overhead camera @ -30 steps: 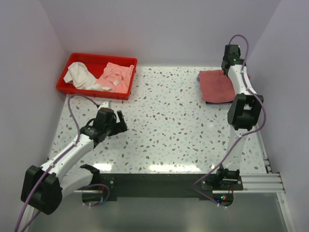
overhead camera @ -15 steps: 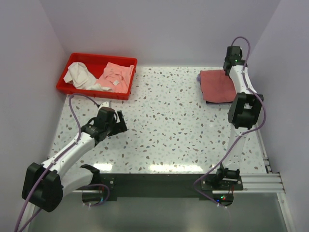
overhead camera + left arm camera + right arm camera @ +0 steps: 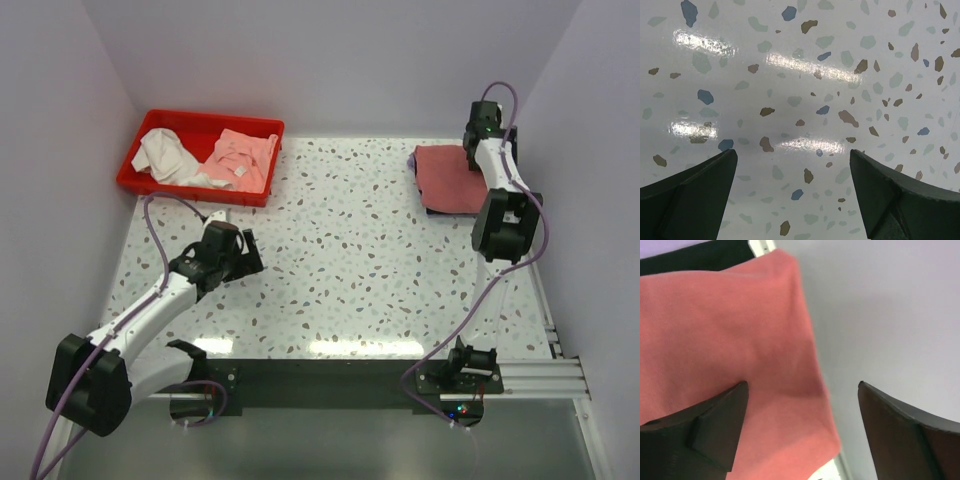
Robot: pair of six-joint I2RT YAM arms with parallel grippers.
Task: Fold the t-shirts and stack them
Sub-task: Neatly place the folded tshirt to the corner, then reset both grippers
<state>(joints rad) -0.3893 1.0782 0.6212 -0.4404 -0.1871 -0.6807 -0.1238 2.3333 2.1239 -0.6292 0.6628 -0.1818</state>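
A folded dusty rose-red t-shirt [image 3: 448, 178] lies flat at the table's back right corner. My right gripper [image 3: 474, 143] hangs over the shirt's far right edge, by the wall. In the right wrist view it [image 3: 802, 407] is open, and the red cloth [image 3: 725, 340] lies below the jaws, with one finger over it and the other over the bare wall side. A dark band [image 3: 695, 257] shows past the cloth's far edge; I cannot tell what it is. My left gripper [image 3: 248, 255] [image 3: 792, 172] stands open over bare speckled table at the left, holding nothing.
A red bin [image 3: 140, 178] at the back left holds a crumpled white cloth [image 3: 165, 155] and a pink cloth [image 3: 240, 155]. Purple walls close in the table at the back and both sides. The right arm's elbow [image 3: 505, 225] hangs over the table's right edge.
My right gripper has opened and let go of the rose-red t-shirt, and the arm has come down slightly. The left arm has not moved.
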